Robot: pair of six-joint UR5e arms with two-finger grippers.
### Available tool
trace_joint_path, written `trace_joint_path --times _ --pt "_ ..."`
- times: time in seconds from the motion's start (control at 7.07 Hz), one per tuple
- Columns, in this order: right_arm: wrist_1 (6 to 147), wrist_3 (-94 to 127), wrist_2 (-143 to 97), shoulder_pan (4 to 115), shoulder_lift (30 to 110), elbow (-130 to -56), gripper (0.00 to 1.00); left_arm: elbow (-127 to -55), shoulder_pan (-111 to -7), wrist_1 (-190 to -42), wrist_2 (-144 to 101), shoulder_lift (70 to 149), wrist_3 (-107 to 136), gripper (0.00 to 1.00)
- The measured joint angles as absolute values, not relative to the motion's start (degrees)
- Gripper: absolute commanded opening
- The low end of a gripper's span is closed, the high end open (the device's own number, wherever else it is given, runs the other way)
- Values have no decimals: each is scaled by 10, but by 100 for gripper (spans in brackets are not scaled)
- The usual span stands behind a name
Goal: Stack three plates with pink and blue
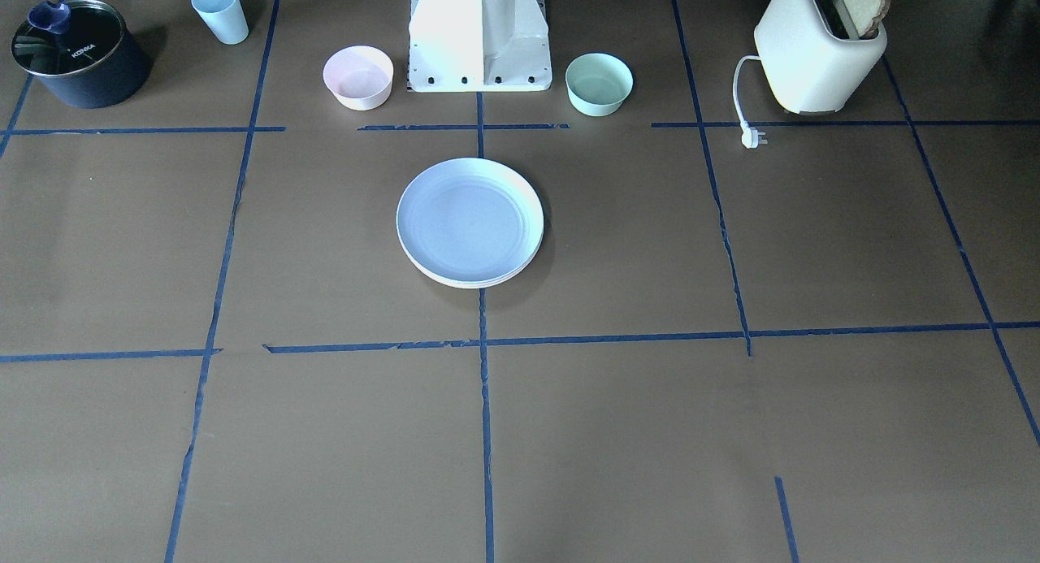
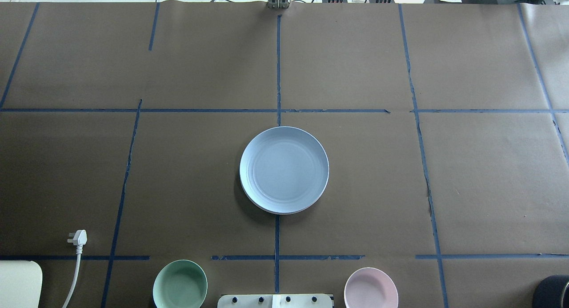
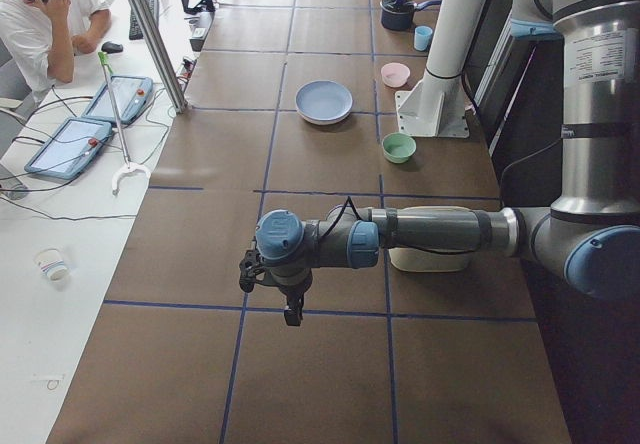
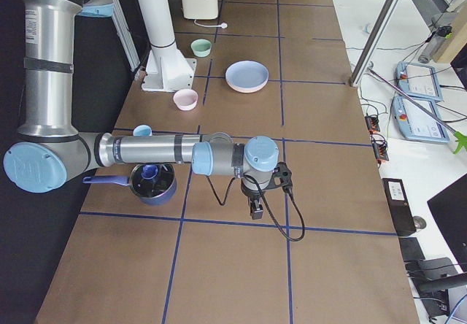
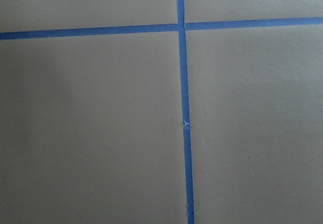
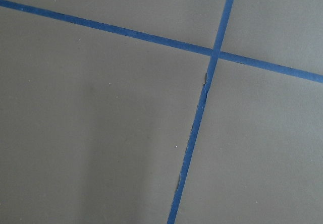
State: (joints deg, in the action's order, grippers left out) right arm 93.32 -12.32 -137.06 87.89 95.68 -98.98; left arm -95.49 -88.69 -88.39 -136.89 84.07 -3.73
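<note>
The left tool (image 3: 291, 311) and the right tool (image 4: 254, 209) are hung over opposite ends of the brown paper-covered tabletop (image 2: 489, 174). How far either is open cannot be told, but nothing is held. At the centre a round light blue matte plate (image 2: 284, 168) is stacked on a cream-white plate (image 1: 479, 283). Seen from overhead, a small mint bowl (image 2: 180, 285) is set at 7 o'clock from the stack and a small pink bowl (image 2: 371, 288) at 5 o'clock.

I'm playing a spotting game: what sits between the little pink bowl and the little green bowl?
The robot's white metal base stands between the small pink bowl and the mint-green bowl, shown in the front-facing view.
</note>
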Motion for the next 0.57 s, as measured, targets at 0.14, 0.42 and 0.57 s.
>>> trace_joint_path --times 0.14,0.42,0.57 --pt "933 -123 -1372 879 957 -989 100 -956 -887 -885 -1367 840 -37 100" --pt "931 -123 -1372 879 959 -988 100 -956 -887 -887 -1357 829 -35 100" --pt "931 -122 -1373 879 961 -988 100 -957 -886 -887 -1353 826 -34 100"
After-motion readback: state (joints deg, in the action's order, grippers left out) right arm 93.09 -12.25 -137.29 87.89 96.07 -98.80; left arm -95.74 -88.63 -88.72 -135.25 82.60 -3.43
